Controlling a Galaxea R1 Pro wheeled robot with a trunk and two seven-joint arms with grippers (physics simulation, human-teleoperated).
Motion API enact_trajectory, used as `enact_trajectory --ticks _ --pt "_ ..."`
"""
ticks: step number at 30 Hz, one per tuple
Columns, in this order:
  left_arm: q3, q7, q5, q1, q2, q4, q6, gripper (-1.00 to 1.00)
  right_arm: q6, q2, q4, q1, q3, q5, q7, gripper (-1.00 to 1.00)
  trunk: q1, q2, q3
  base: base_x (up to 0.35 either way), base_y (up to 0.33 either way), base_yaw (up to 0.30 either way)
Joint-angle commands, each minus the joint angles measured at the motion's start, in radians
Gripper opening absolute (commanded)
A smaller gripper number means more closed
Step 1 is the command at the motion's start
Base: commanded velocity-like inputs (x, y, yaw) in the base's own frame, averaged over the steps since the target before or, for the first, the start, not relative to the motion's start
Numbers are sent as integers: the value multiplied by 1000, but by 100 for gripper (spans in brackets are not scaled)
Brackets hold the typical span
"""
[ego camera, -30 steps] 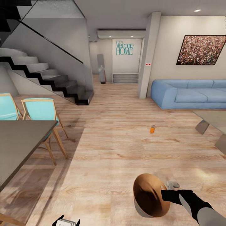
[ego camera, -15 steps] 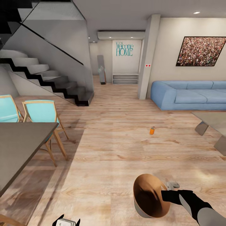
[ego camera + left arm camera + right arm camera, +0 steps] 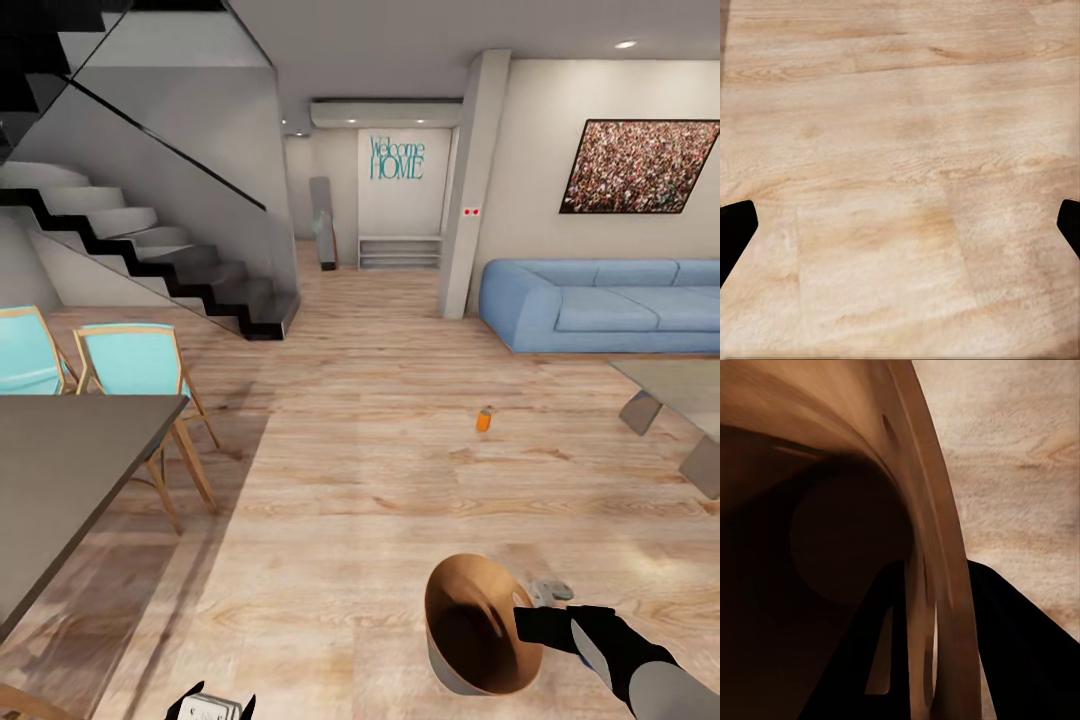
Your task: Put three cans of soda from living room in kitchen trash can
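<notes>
Copper-brown inside, the bin hung tilted, mouth toward the camera, its rim pinched by the right gripper, one finger inside per the wrist view, while an orange can stood upright mid-floor and the left gripper gaped over planks.

Wood, cloth and a coppery bin

The floor is pale matt wood planking; the sofa looks like soft blue cloth; the tash can has a smooth copper-brown inside and pale grey outside.
</notes>
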Motion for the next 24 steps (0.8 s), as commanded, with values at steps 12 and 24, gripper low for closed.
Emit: enact_trajectory --ticks 12,24 --pt "-2 0 7 2 1 -6 2 100 1 1 -1 0 -4 -6 -7 -100 -31 56 25 0 0 0" --pt "-6 -1 4 6 1 -14 -3 100 1 0 -1 0 -5 -8 -7 -100 -31 56 25 0 -70 0"
